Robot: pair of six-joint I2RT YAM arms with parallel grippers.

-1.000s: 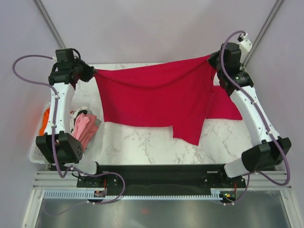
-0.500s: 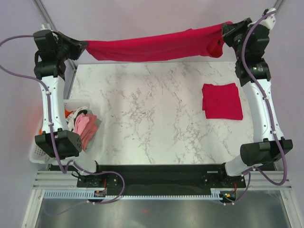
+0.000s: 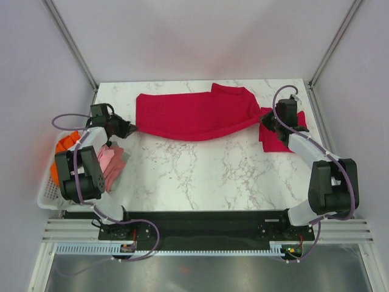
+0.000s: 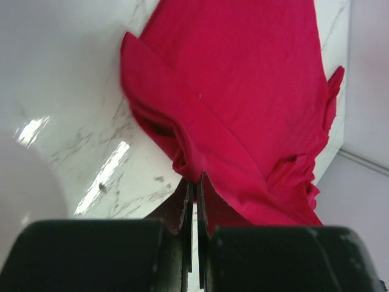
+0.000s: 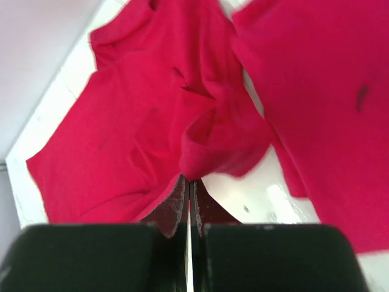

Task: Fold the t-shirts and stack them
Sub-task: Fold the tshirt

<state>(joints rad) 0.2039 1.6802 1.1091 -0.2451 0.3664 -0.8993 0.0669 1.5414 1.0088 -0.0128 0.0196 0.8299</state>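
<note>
1. Step in hand: laying out. The spread t-shirt lies along the far half of the tabletop, running left to right, with the right end bunched.
2. The left claw sits low at the shirt's left end, its fingers pinched together on a gathered fold of cloth.
3. The right claw sits low at the right end, likewise pinched tight on a bunched edge.
4. The folded t-shirt lies at the right of the tabletop, just beside that claw and partly under the right arm.
5. A basket off the left edge holds pink cloth and orange cloth.
6. Judgement: folding has not yet begun. The next move probably calls for both claws to let go and regrip a long edge. The right end should stay clear of the folded t-shirt so that it is not dragged.
</note>
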